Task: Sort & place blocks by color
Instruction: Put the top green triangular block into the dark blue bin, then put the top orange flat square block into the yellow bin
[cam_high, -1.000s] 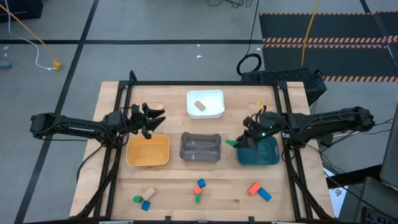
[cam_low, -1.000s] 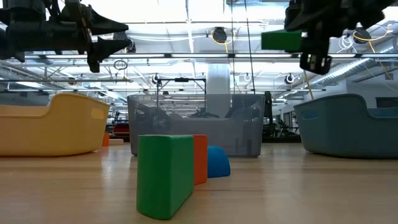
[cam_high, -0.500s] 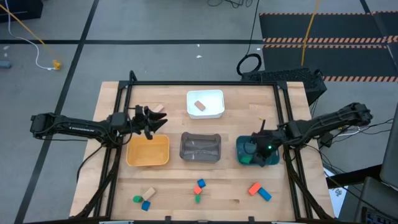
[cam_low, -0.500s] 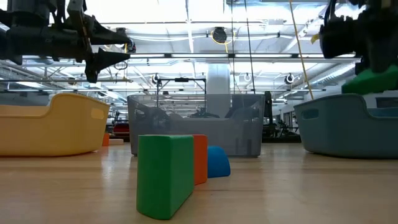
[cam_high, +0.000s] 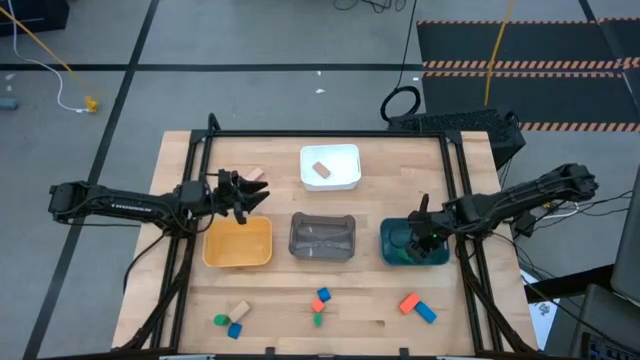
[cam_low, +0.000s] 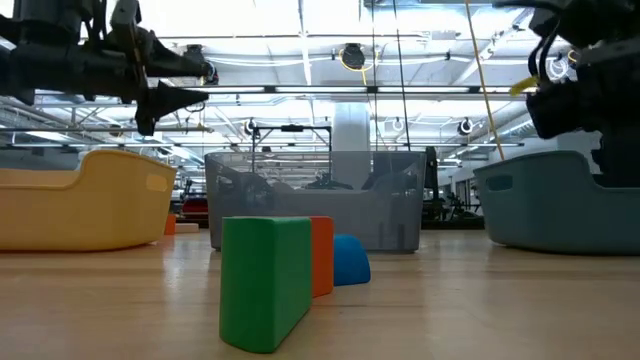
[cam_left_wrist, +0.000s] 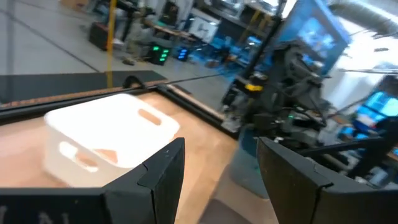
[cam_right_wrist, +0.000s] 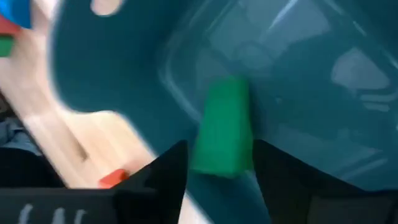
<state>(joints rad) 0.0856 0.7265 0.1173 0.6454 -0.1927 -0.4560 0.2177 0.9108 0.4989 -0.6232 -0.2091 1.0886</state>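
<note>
A green block (cam_right_wrist: 222, 118) lies inside the teal tray (cam_high: 440, 256), just past the fingertips of my right gripper (cam_right_wrist: 219, 152). That gripper (cam_high: 418, 240) points steeply down into the tray, open. My left gripper (cam_high: 258, 190) hovers level above the yellow tray's (cam_high: 238, 245) far rim, open and empty (cam_left_wrist: 221, 146). A tan block (cam_high: 321, 170) lies in the white tray (cam_high: 343, 155), and another tan block (cam_high: 255, 174) lies on the table. Several red, blue, green and tan blocks lie along the near edge, among them a green one (cam_low: 264, 283). My right gripper's fingers (cam_right_wrist: 168, 171) stand on either side of the green block's nearer end (cam_right_wrist: 221, 165), coming from above into the tray. I cannot tell whether they touch it.
A grey tray (cam_high: 322, 237) stands between the yellow and teal trays. Loose blocks sit in three groups near the front edge: at the left (cam_high: 232, 318), the middle (cam_high: 319, 306) and the right (cam_high: 417, 307). A black frame borders the table.
My right gripper has gone down and toward the table's right edge, from above the teal tray's left rim into the tray, and has tipped steeply downward. The green block has gone with it, from above the rim to below it inside the tray.
</note>
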